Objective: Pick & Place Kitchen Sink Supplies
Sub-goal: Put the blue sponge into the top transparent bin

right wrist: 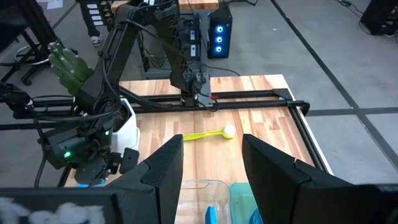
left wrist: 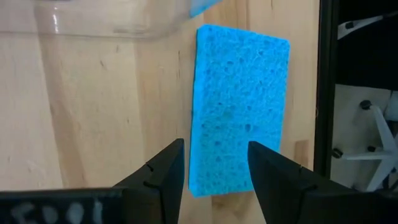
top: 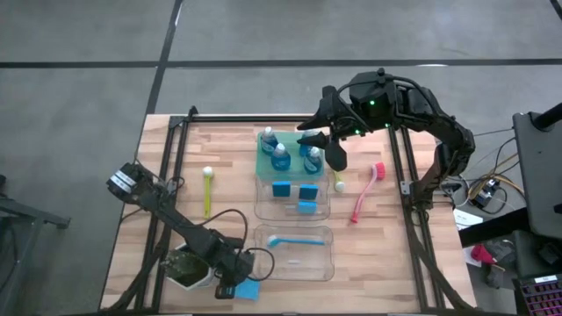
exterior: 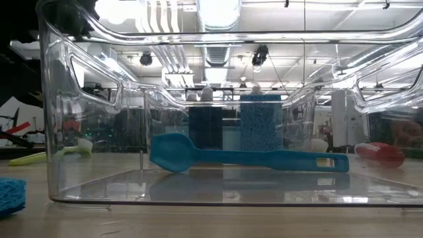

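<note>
A bright blue sponge (left wrist: 239, 106) lies flat on the wood by the table's near edge (top: 248, 290), and shows at the low view's left edge (exterior: 10, 195). My left gripper (left wrist: 214, 171) is open above it, one finger on each side of one end (top: 230, 285). My right gripper (right wrist: 211, 162) is open and hangs over the green tray's right part (top: 332, 151). Small bottles of blue liquid (top: 280, 156) stand on the tray. Other sponges (top: 294, 190) sit in the middle clear bin. A blue brush (top: 290, 239) lies in the near bin (exterior: 244, 158).
A yellow-green brush (top: 207, 189) lies left of the bins on the wood (right wrist: 208, 134). A pink-red brush (top: 367, 189) lies right of them (exterior: 377, 153). The white pot of greenery (top: 186, 268) stands by my left arm. The near clear bin (top: 327, 259) is close to the loose sponge.
</note>
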